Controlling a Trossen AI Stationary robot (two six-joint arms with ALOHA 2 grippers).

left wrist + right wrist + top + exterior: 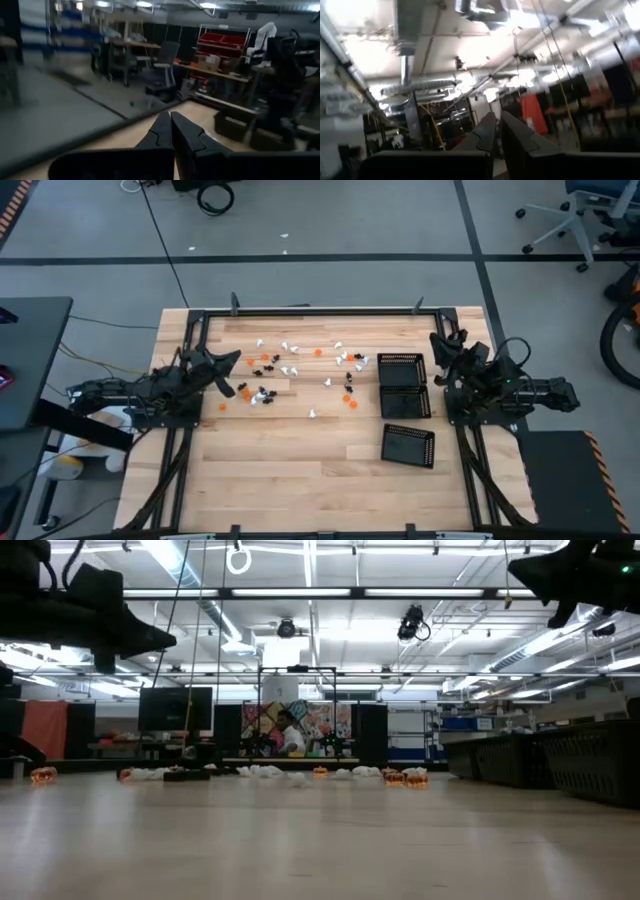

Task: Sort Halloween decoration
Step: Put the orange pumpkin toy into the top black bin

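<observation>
1. Wooden table (300,480) bounded by a dark frame (320,311) along far edge and sides. Near half of the tabletop bare in the high view, apart from one tray.
2. Halloween decoration (300,370) scattered across the far-middle of the table, between the two arms: white, orange and black bits in a loose band running left to right, long axis across the table. Orientation of single pieces too small to make out.
3. In the low view, same pieces seen as a thin row (270,773) on the far part of the tabletop; white lumps in the middle, orange ones toward both ends. Shapes not readable.
4. Two black trays (403,385) set touching, one behind the other, just right of the scatter; third tray (408,445) apart, nearer the front, slightly skewed.
5. Left gripper (236,359) at the left side of the table, raised, pointing toward the scatter; fingers pressed together, holding nothing. Left wrist view: fingertips (167,122) meeting, aimed out over the table edge into the room.
6. Right gripper (436,340) at the right side, beside the far tray, raised; fingers closed, empty. Right wrist view: fingers (492,130) tilted up at the ceiling.
7. Arms cut off at the top of the low view, only dark silhouettes. Person partly visible in the far background (290,735), detail unclear.
</observation>
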